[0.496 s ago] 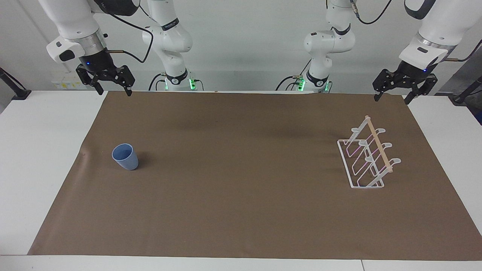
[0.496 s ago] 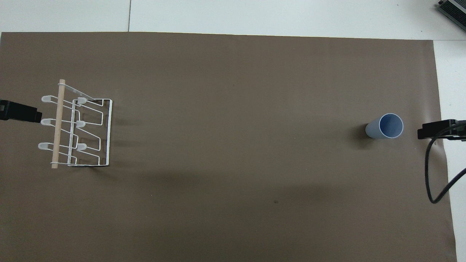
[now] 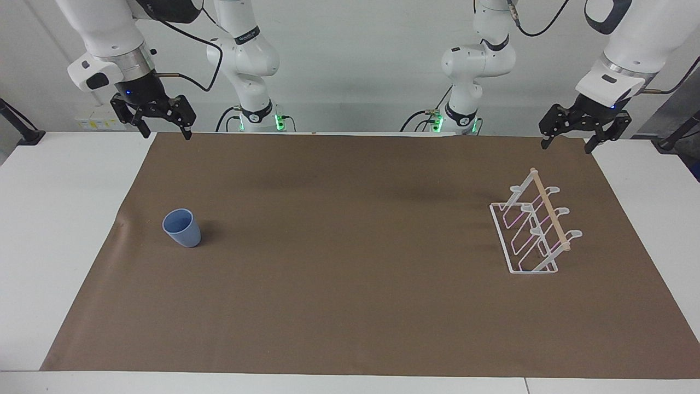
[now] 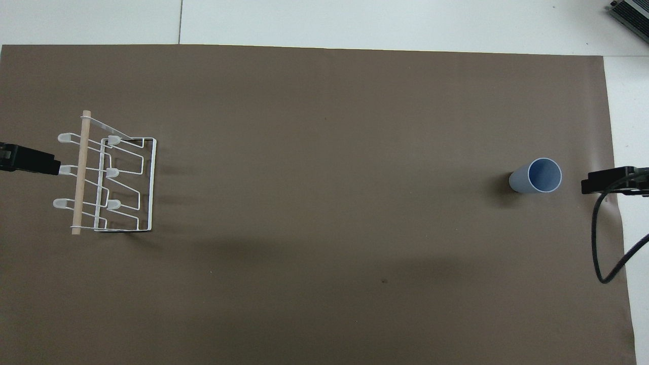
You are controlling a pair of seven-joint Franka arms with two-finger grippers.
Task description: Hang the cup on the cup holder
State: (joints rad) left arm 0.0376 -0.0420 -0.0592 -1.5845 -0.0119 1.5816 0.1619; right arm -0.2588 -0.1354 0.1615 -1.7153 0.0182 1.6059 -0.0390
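The light-blue cup (image 3: pixel 182 228) (image 4: pixel 537 176) stands upright on the brown mat toward the right arm's end of the table. The white wire cup holder (image 3: pixel 533 227) (image 4: pixel 109 177), with a wooden rod across its top, stands toward the left arm's end. My right gripper (image 3: pixel 161 128) hangs open and empty, raised over the mat's side edge, well above the cup. My left gripper (image 3: pixel 569 143) hangs open and empty, raised over the mat's side edge near the cup holder. In the overhead view only a dark tip of each gripper shows at the side edges.
A brown mat (image 3: pixel 350 306) covers most of the white table (image 3: pixel 54 230). A black cable (image 4: pixel 608 253) hangs from the right arm beside the cup. A dark device (image 4: pixel 631 12) sits at the table's corner farthest from the robots.
The left gripper has barely moved. The right arm, cup and cup holder have not moved.
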